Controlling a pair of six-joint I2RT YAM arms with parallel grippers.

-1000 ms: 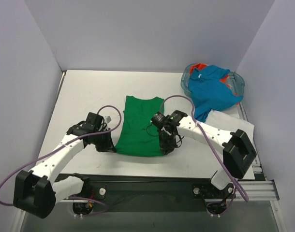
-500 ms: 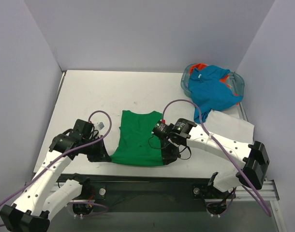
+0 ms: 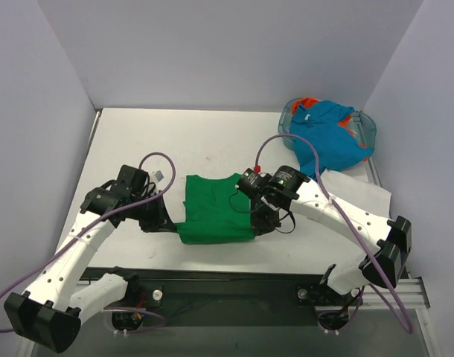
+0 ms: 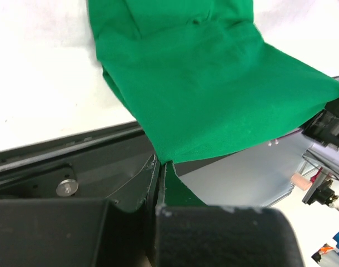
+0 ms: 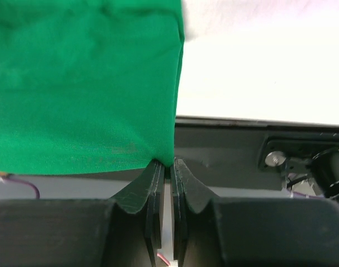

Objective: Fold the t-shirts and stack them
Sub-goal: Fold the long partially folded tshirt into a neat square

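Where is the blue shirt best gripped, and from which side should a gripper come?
Probably the flap of the blue shirt that spills over the near rim of the bin. Come from above on the near side: that flap lies loose outside the bin, while the rest is bunched inside it.
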